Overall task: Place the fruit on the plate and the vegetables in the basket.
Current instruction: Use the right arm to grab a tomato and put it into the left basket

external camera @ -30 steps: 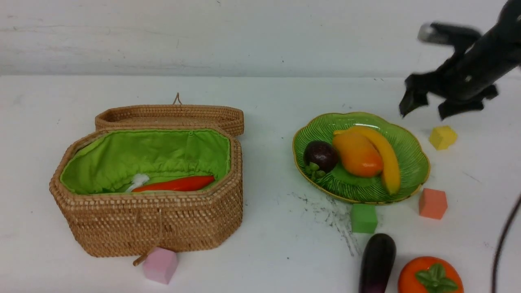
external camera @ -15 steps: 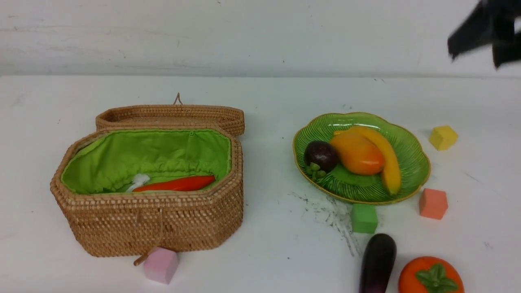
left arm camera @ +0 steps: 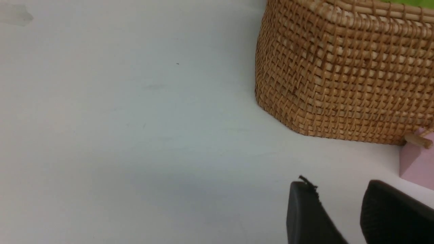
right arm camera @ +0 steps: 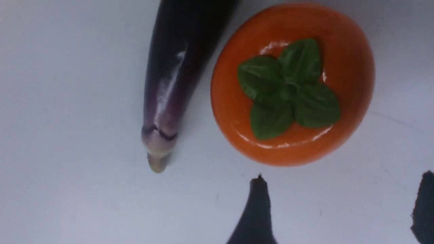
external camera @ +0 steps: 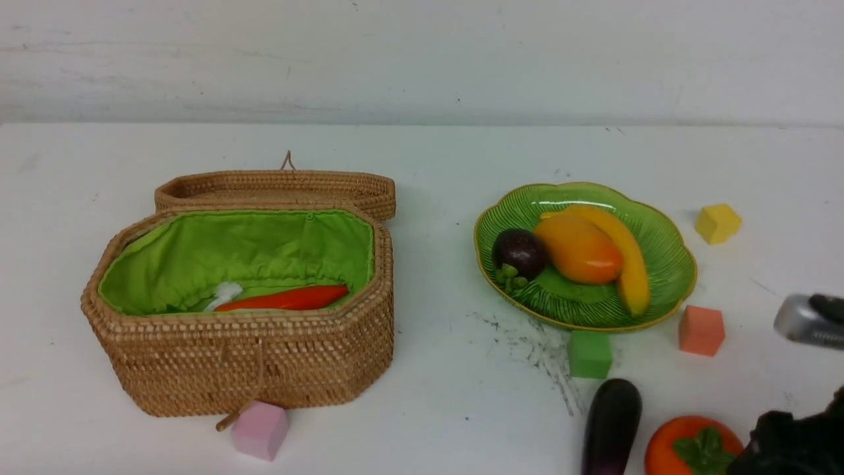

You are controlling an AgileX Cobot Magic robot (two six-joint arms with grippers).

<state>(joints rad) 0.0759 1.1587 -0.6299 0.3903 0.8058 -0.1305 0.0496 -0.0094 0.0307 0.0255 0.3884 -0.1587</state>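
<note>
The green plate (external camera: 666,264) holds the maroon mangosteen (external camera: 519,251), the orange mango (external camera: 579,249) and the yellow banana (external camera: 630,264). The open wicker basket (external camera: 264,356) holds the red chili (external camera: 290,298) and the white radish (external camera: 224,293). The purple eggplant (external camera: 610,425) and the orange-red tomato (external camera: 689,448) lie side by side at the front right edge. My right gripper (right arm camera: 340,183) is open and empty, just short of the tomato (right arm camera: 291,84), with the eggplant (right arm camera: 176,78) beside it. My left gripper (left arm camera: 339,200) is open and empty over bare table near the basket's wall (left arm camera: 339,78).
The basket's lid (external camera: 277,188) lies open behind it. Foam cubes sit about: pink (external camera: 259,430) at the basket's front, green (external camera: 589,354) and orange (external camera: 701,330) by the plate's near edge, yellow (external camera: 717,222) at its far right. My right arm (external camera: 791,442) fills the front right corner.
My right arm was raised at the far right of the plate, and has now moved across to the front right corner beside the tomato.
</note>
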